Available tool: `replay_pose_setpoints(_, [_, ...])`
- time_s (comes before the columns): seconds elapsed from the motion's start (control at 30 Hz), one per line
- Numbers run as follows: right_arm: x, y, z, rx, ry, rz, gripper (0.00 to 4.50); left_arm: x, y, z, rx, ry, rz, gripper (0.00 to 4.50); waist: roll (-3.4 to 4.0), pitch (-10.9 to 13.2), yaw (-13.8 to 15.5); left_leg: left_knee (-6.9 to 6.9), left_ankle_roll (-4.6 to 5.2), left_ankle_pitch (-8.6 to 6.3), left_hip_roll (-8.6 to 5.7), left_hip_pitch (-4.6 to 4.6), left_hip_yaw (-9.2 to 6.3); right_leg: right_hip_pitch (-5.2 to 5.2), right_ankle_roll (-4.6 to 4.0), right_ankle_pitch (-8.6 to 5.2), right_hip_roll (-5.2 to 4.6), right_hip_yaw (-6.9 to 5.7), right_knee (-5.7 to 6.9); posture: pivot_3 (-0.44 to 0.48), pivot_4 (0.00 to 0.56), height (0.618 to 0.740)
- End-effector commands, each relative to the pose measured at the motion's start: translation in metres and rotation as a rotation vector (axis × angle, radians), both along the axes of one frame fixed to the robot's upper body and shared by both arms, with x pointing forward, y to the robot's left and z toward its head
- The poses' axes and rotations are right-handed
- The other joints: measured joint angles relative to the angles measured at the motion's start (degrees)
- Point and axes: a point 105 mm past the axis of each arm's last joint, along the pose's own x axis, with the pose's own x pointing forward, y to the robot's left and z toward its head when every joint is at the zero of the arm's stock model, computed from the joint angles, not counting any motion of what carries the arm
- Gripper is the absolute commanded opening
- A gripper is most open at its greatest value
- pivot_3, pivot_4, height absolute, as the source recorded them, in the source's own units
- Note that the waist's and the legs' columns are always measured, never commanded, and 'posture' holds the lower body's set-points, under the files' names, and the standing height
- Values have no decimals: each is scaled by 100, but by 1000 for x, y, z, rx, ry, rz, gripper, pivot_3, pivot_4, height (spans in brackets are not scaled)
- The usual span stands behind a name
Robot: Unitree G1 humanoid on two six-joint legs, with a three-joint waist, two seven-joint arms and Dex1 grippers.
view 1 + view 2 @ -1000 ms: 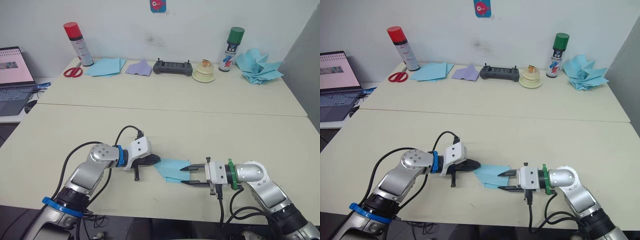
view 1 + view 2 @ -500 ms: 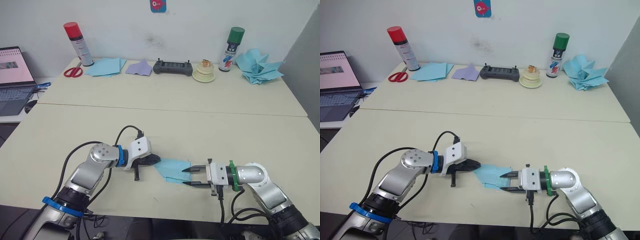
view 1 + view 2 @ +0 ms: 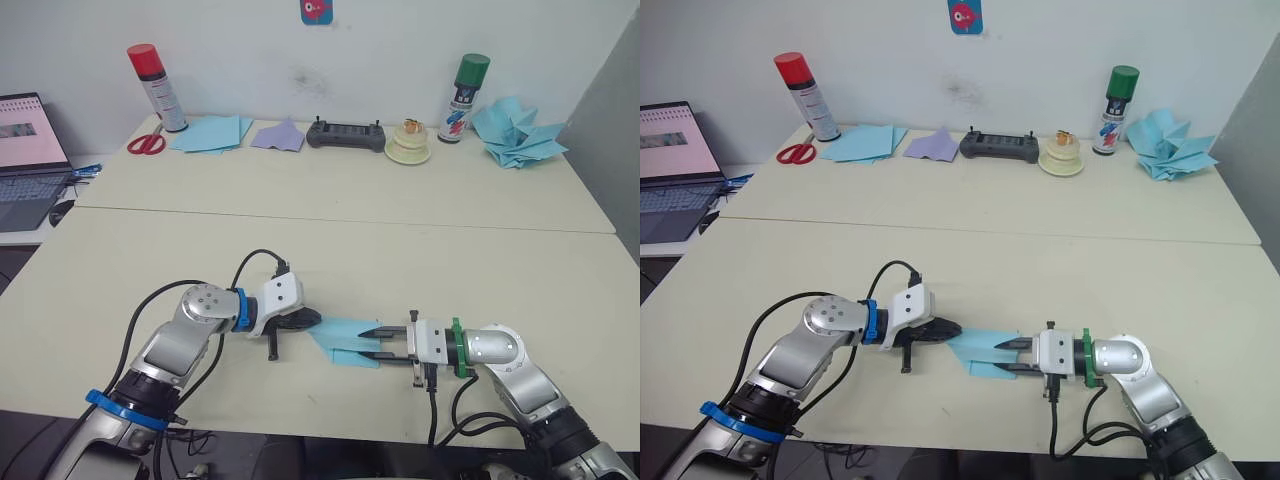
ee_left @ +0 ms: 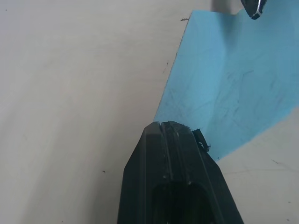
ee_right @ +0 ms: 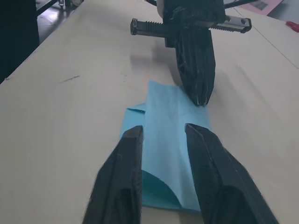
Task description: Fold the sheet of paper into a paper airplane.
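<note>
The paper (image 3: 345, 338), light blue and partly folded, lay flat on the near part of the surface (image 3: 400, 260), between the two tools. Its layers overlapped, with a fold edge running along its length and a small corner sticking out at one side.

The left tool (image 3: 306, 320) had its fingers pressed together, tip resting on the left corner of the paper and pinning it to the surface. In the left wrist view the closed fingers (image 4: 174, 140) sat right at the paper's edge (image 4: 224, 84).

The right tool (image 3: 368, 342) reached in from the right, low over the surface. Its two fingers (image 5: 126, 154) stood slightly apart, lying over the right part of the paper (image 5: 168, 140), with a folded strip showing in the gap between them. Whether they gripped a layer could not be told; no clamping was visible. The tips of the two tools were near each other, not touching.

Along the far edge of the surface stood, from left to right: a red-capped can (image 3: 157, 88), scissors (image 3: 146, 144), a flat stack of blue sheets (image 3: 212, 132), a lilac paper piece (image 3: 279, 136), a black controller (image 3: 345, 135), a small cream-coloured object (image 3: 408, 145), a green-capped can (image 3: 464, 98) and a heap of blue paper planes (image 3: 515, 132). A laptop (image 3: 28, 160) stood at the far left, off the surface.
</note>
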Motion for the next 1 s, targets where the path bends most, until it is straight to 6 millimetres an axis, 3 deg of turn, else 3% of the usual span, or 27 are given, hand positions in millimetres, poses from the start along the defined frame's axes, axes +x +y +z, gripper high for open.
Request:
replay_pose_setpoints(0.03, [0,1,11,48,8,1,20,-2,3,-13,39,37,10,0,0,0,0,0,0,0,0,0,0,0,0,0,0,0,0,0,150,740])
replay_pose_setpoints(0.33, [22,-2,21,168,203,-196,20,-2,5,-14,46,33,7,0,0,0,-1,0,0,0,1,0,-2,0,0,0,0,-1,2,0,150,740])
replay_pose_setpoints(0.67, [32,-6,-4,53,224,-294,20,1,13,-8,35,21,38,0,1,1,-4,-5,0,0,0,-1,-1,-2,0,0,0,-1,-5,0,150,740])
replay_pose_setpoints(0.83, [34,-2,-11,19,197,-306,20,15,14,23,-63,-66,74,0,-1,11,-16,-6,0,0,2,-3,-1,-5,0,0,1,-2,-5,0,150,740])
replay_pose_setpoints(1.0, [34,-2,-13,17,194,-305,20,12,-7,57,-199,-99,31,0,-23,30,-22,-7,0,0,3,-10,-2,-9,0,-1,1,-5,-6,0,150,740])
